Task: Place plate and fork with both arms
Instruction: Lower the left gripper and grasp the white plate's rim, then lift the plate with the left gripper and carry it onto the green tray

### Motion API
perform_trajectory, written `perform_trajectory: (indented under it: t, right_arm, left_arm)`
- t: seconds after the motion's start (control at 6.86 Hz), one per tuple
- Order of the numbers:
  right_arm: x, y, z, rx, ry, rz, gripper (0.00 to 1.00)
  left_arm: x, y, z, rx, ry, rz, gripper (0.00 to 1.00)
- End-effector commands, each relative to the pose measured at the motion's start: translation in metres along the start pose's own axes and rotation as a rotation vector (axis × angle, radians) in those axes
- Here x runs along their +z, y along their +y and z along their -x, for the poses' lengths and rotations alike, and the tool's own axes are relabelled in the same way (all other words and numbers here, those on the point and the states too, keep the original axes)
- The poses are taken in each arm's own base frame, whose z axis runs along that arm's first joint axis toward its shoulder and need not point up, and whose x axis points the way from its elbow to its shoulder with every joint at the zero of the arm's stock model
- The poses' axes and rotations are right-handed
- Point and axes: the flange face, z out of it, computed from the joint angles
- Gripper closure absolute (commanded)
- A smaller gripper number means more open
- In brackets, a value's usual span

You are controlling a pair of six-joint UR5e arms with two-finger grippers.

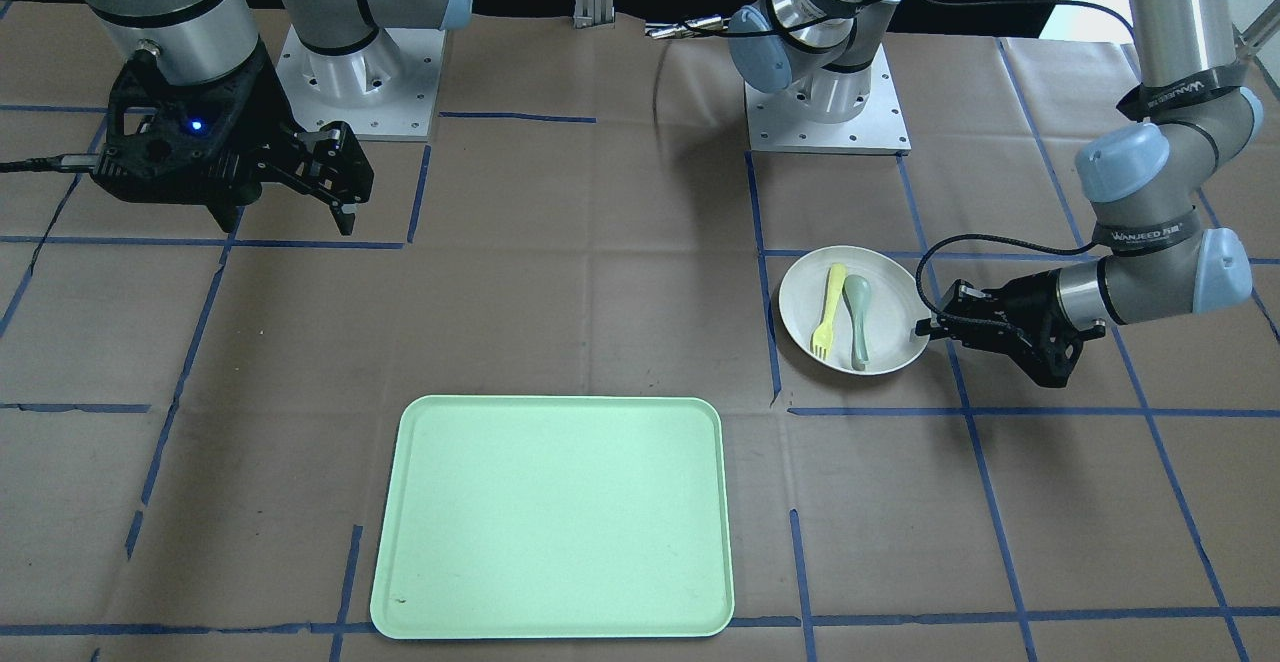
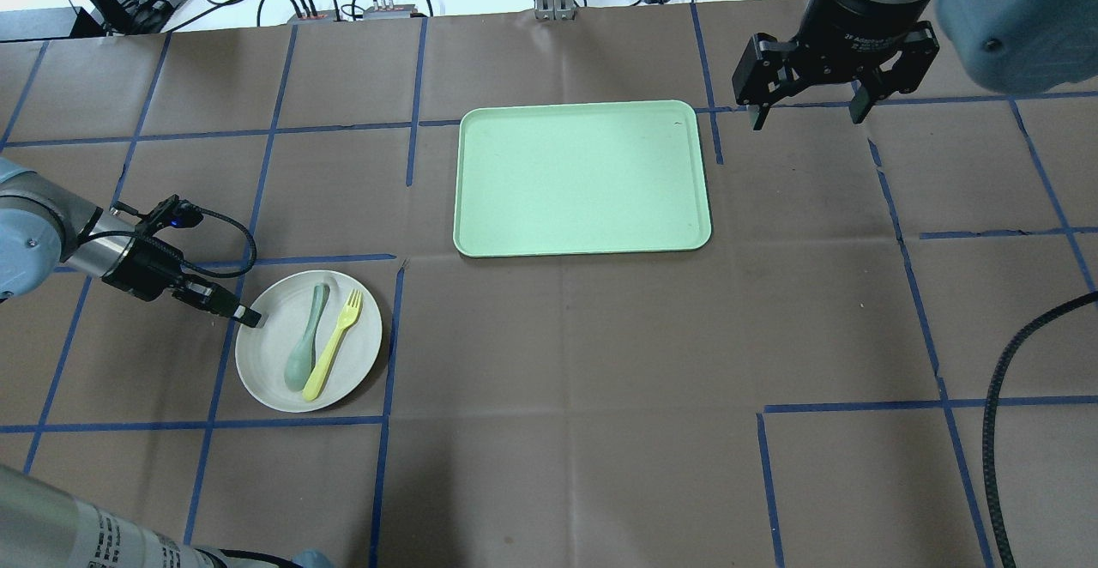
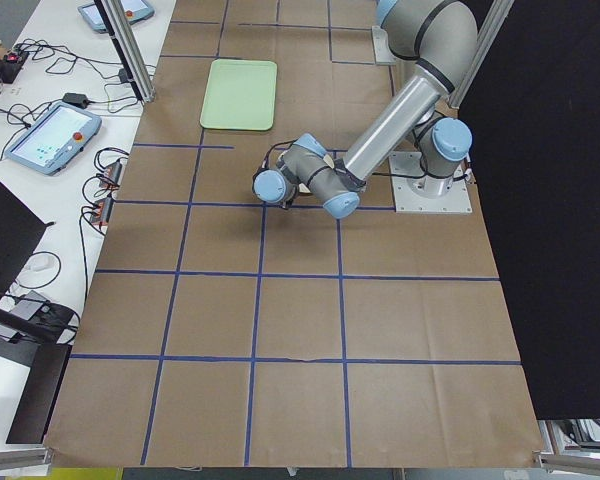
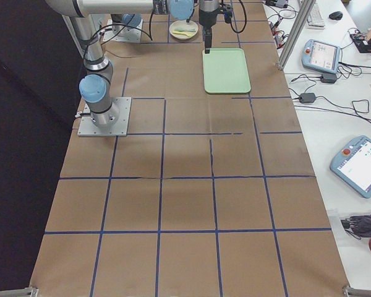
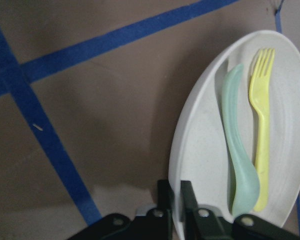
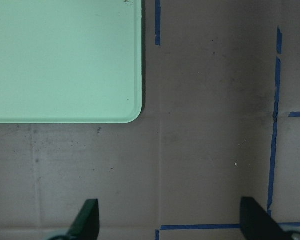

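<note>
The off-white plate [image 2: 266, 366] lies on the brown table at my left, with the pale-yellow fork [image 2: 334, 343] and a grey-green spoon [image 2: 307, 349] side by side in it. My left gripper [image 2: 249, 317] is shut on the plate's near-left rim; the left wrist view shows its fingers [image 5: 165, 200] pinching the rim of the plate [image 5: 200, 150], with the fork [image 5: 262, 130] and the spoon [image 5: 237, 150] beyond. In the front view the left gripper [image 1: 925, 327] is at the plate's [image 1: 895, 327] right edge. My right gripper [image 2: 805, 113] is open and empty, hanging above the table right of the tray.
A light-green rectangular tray [image 2: 582, 178] lies at the table's middle, far side; its corner shows in the right wrist view [image 6: 65, 60]. Blue tape lines cross the brown paper. Cables and devices lie beyond the far edge. The arm bases [image 1: 825, 102] stand at my side.
</note>
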Motion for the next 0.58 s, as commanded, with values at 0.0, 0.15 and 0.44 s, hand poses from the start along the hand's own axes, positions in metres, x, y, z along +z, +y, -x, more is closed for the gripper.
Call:
perform_trajectory:
  t: [0.0,0.15,0.44]
  right_arm:
    - [0.000,0.000,0.000,0.000,0.000,0.000,0.00]
    - [0.000,0.000,0.000,0.000,0.000,0.000,0.00]
    - [0.001,0.000,0.000,0.000,0.000,0.002,0.00]
  left_arm:
    - [-0.006,-0.002,-0.008,-0.044,-0.002,-0.017,0.85]
    - [-0.006,-0.004,-0.010,-0.074,0.007,-0.030,0.87]
    - [-0.013,-0.012,-0.025,-0.157,-0.011,-0.035,0.87]
